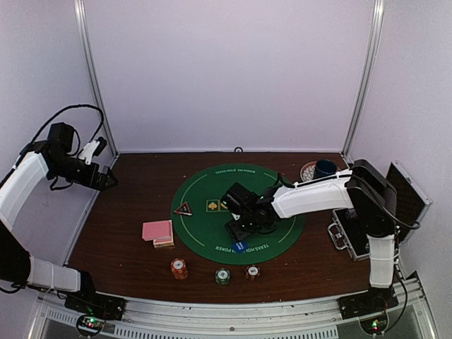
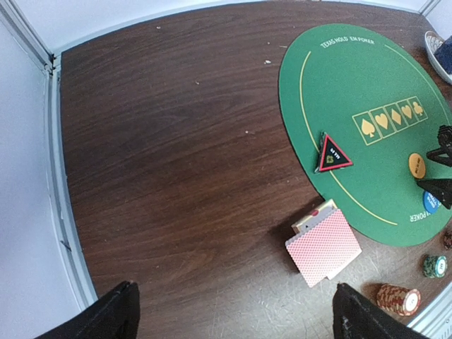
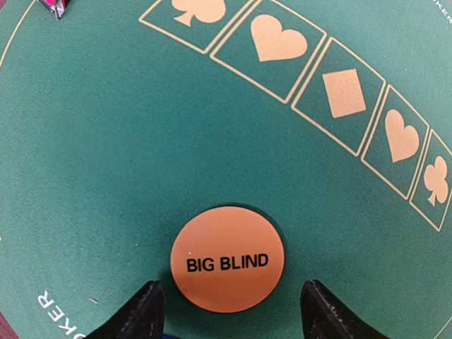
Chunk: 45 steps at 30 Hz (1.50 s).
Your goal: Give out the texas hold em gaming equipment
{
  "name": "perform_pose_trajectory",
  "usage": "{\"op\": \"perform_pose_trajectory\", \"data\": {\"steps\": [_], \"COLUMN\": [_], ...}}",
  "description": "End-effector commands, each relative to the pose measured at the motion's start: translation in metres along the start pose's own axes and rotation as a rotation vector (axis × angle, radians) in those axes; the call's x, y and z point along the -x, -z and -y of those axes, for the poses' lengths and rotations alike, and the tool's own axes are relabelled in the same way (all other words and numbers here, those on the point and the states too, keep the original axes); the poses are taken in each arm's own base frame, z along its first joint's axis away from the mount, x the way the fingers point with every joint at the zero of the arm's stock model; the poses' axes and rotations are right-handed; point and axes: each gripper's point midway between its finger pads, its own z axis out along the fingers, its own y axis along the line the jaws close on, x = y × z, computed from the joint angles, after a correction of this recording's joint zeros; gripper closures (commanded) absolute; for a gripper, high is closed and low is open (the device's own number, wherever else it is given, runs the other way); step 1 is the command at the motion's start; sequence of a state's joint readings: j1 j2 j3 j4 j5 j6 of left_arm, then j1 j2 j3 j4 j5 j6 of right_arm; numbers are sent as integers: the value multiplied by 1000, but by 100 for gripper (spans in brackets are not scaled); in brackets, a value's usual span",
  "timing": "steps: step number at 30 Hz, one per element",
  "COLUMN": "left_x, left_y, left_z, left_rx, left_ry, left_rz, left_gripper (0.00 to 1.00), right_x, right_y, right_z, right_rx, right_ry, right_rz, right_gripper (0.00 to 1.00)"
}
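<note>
Overhead, the right gripper [image 1: 239,227] hangs low over the round green felt mat [image 1: 205,191], well inside its rim, with bare felt on every side. The blue round button [image 1: 240,246] lies just on its near side. The left gripper [image 1: 107,180] hovers at the left edge of the dark wooden table [image 1: 134,176], well apart from the pink-backed playing cards [image 1: 157,232]. 3 lots of striped poker chips [image 1: 179,268] sit by the front edge.

From the left wrist, the left gripper [image 2: 236,311] is spread wide with nothing between its fingers [image 2: 116,314]. Bare wood lies beneath it. The cards [image 2: 323,246] are ahead to its right, and the red-edged black triangle marker [image 2: 332,154] is beyond them.

From the right wrist, the right gripper [image 3: 231,285] has its jaws apart, 1 finger [image 3: 141,311] on either side of the orange round BIG BLIND button [image 3: 227,247]. It lies flat on the mat [image 3: 106,141], with narrow gaps on both sides.
</note>
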State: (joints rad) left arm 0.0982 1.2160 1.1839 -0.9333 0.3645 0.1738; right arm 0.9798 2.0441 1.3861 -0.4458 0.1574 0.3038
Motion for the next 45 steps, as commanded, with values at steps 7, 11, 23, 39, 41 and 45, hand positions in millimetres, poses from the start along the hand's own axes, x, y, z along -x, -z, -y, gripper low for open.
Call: {"op": "perform_pose_trajectory", "data": {"steps": [7, 11, 23, 39, 41, 45], "left_x": [17, 17, 19, 17, 16, 15], "left_y": [11, 10, 11, 11, 10, 7], "left_z": [3, 2, 2, 1, 2, 1], "left_rx": [-10, -7, -10, -3, -7, -11], "left_ry": [-13, -11, -6, -14, -13, -8], "left_rz": [52, 51, 55, 45, 42, 34], "left_gripper": [2, 3, 3, 2, 2, 3], "right_x": [-2, -1, 23, 88, 91, 98], "right_y": [-26, -35, -61, -116, -117, -119], "right_z": [25, 32, 67, 118, 120, 123], "right_rx": [-7, -16, -111, -92, -91, -75], "right_ry": [-120, -129, -143, -251, -267, -306], "right_rz": [-31, -46, -23, -26, -33, -34], "right_gripper": [42, 48, 51, 56, 56, 56]}}
